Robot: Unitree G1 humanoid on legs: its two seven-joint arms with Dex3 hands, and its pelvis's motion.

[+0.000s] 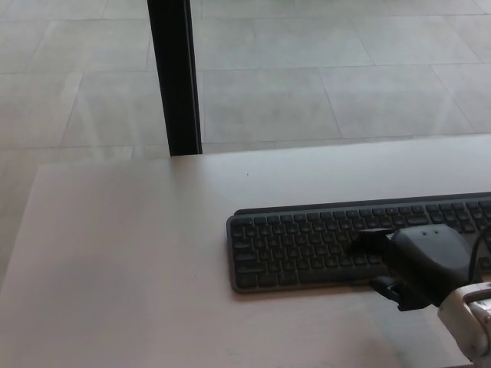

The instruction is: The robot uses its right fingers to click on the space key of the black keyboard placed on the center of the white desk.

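A black keyboard [307,244] lies on the white desk [130,261], running off the picture's right edge. My right hand [418,264] comes in from the lower right and hovers over the keyboard's lower rows. One finger [371,240] points left over the keys near the bottom row, and another curls below the keyboard's front edge. I cannot tell whether the finger touches a key. The space key is partly hidden under the hand. My left hand does not show.
A black vertical post [175,77] stands behind the desk's far edge. Beyond it is a tiled floor [322,69]. The desk's left edge runs diagonally at the picture's left.
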